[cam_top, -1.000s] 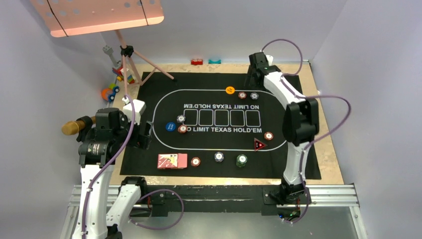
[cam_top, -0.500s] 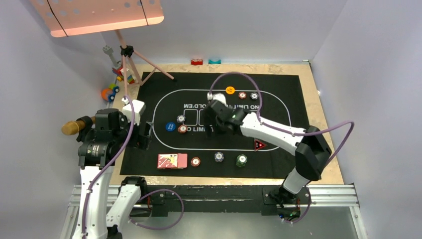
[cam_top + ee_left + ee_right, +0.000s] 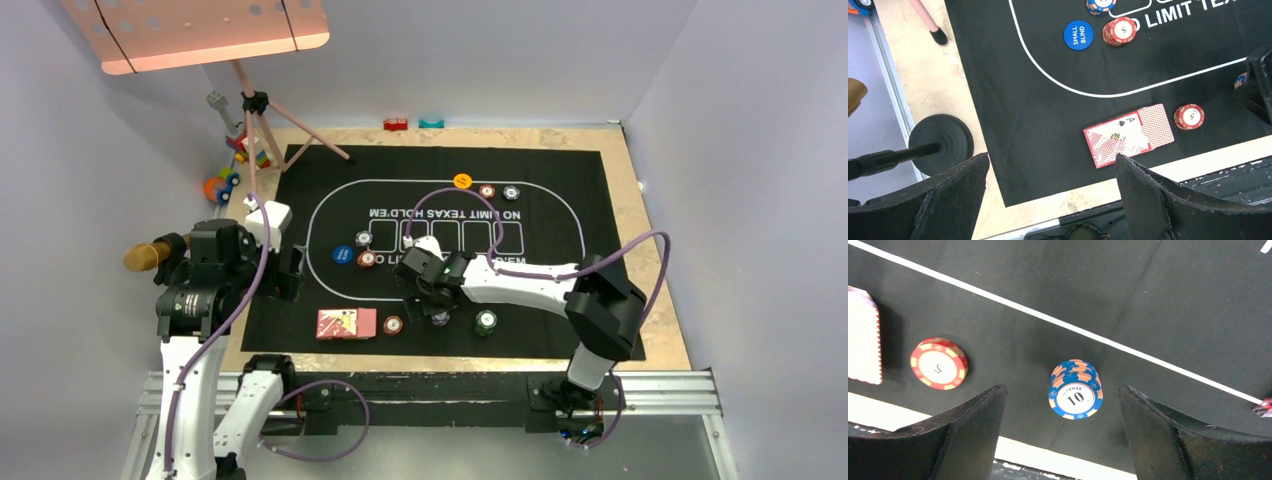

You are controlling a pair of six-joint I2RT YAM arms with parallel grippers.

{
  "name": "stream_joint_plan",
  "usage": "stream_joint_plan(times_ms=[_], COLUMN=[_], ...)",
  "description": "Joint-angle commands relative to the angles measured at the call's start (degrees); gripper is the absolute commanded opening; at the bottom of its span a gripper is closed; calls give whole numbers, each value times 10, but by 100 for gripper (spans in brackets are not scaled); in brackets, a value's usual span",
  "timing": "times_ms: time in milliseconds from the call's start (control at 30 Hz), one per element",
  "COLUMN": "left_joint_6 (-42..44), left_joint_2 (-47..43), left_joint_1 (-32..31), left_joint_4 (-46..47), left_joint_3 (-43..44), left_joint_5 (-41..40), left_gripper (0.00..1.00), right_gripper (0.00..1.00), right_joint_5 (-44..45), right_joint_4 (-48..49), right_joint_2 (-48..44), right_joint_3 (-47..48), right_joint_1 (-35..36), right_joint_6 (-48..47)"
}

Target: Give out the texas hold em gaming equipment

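The black hold'em mat (image 3: 600, 330) carries the equipment. My right gripper (image 3: 436, 306) hangs low over the near middle, open, its fingers either side of a blue-and-orange "10" chip stack (image 3: 1076, 389) without touching it. Next to it lie a red chip (image 3: 939, 363) (image 3: 393, 324), the red-backed cards (image 3: 346, 323) (image 3: 1128, 134) and a green stack (image 3: 486, 322). A blue small-blind button (image 3: 1078, 35) sits beside red chips (image 3: 1119, 31). The orange button (image 3: 462, 181) and two chips (image 3: 499, 191) lie at the far edge. My left gripper (image 3: 292, 272) (image 3: 1053, 157) is open and empty over the mat's left corner.
A pink stand on a tripod (image 3: 262, 110) rises at the back left, with colourful toys (image 3: 235, 165) at its foot. Small red (image 3: 396, 124) and teal (image 3: 431, 123) blocks lie behind the mat. A round black base (image 3: 940, 145) stands left of the mat. The right arm (image 3: 530, 285) spans the mat's near right.
The right arm swung from the far right corner across the mat and came down over the blue chip stack near the front, its jaws opening wider. The left arm stayed still.
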Motion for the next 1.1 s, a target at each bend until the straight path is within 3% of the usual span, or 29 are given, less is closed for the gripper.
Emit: stream_joint_plan(times_ms=[0, 400, 833, 1067], left_joint_6=[-3, -2, -2, -2], left_joint_2=[-3, -1, -3, -1], left_joint_1=[2, 1, 2, 1], left_joint_4=[7, 6, 6, 6], left_joint_3=[4, 4, 4, 4], left_joint_5=[-6, -5, -6, -5], left_gripper=[100, 100, 100, 100], right_gripper=[85, 73, 45, 22], right_joint_5=[-7, -49, -37, -26], right_joint_4=[18, 55, 38, 26], right_joint_2=[14, 41, 30, 14], right_joint_3=[-13, -48, -51, -45], right_joint_1=[-1, -1, -2, -10], right_joint_6=[21, 18, 15, 11])
